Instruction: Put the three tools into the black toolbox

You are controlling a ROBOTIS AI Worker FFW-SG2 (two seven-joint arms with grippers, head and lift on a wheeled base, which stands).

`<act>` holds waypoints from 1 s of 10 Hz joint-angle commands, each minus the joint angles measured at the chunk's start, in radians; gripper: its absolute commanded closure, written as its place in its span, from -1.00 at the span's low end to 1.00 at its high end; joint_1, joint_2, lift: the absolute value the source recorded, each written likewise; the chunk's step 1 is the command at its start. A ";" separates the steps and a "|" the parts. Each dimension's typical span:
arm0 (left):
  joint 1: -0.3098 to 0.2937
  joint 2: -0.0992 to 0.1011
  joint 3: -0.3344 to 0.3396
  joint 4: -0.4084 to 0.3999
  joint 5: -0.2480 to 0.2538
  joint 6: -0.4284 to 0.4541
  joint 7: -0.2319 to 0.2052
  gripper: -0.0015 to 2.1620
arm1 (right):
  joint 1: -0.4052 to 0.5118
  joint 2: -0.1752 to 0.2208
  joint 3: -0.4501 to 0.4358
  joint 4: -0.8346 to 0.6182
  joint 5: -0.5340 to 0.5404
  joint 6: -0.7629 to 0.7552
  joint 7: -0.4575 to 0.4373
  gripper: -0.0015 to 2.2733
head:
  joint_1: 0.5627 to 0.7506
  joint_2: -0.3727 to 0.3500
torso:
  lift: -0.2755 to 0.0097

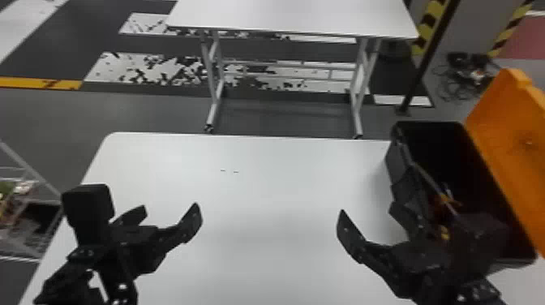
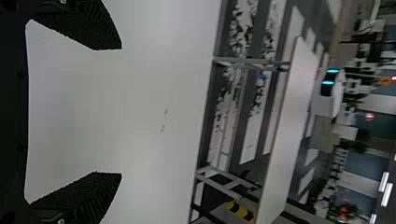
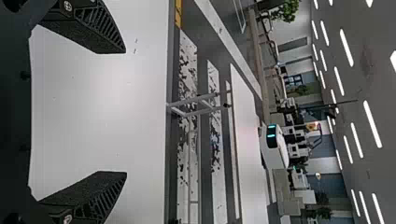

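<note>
In the head view, the black toolbox (image 1: 395, 164) stands at the table's right side with its orange lid (image 1: 511, 134) raised. Inside lie a thin grey shaft (image 1: 430, 182) and orange tool parts (image 1: 448, 199), partly hidden by the right arm; how many tools there are I cannot tell. My right gripper (image 1: 368, 210) is open just left of the box, over the white table. My left gripper (image 1: 168, 210) stands open above the table's left part. Both pairs of fingers hold nothing, as the left gripper (image 2: 121, 111) in the left wrist view and the right gripper (image 3: 125, 112) in the right wrist view confirm.
Bare white tabletop (image 1: 267, 194) lies between the two arms, with two small dark marks farther back. A second white table (image 1: 292, 16) stands beyond the far edge. A wire rack (image 1: 24, 190) is on the floor at the left, beside the table.
</note>
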 commanded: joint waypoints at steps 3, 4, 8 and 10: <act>0.150 0.051 0.011 0.094 -0.019 -0.728 -0.009 -0.97 | 0.059 -0.001 0.070 0.018 0.053 -0.117 -0.068 -0.93 | 0.41 0.66 | 0.57; 0.193 0.059 0.000 0.088 -0.002 -0.771 -0.029 -0.97 | 0.085 -0.003 0.068 0.027 0.055 -0.194 -0.097 -0.93 | 0.41 0.67 | 0.57; 0.326 0.098 -0.080 0.035 0.005 -0.795 0.002 -0.97 | 0.151 -0.001 -0.110 0.097 -0.076 -0.436 -0.109 -0.93 | 0.41 0.33 | 0.57; 0.346 0.149 -0.216 0.023 -0.151 -0.789 0.165 -0.97 | 0.162 -0.001 -0.203 0.143 -0.145 -0.513 -0.073 -0.94 | 0.41 0.04 | 0.57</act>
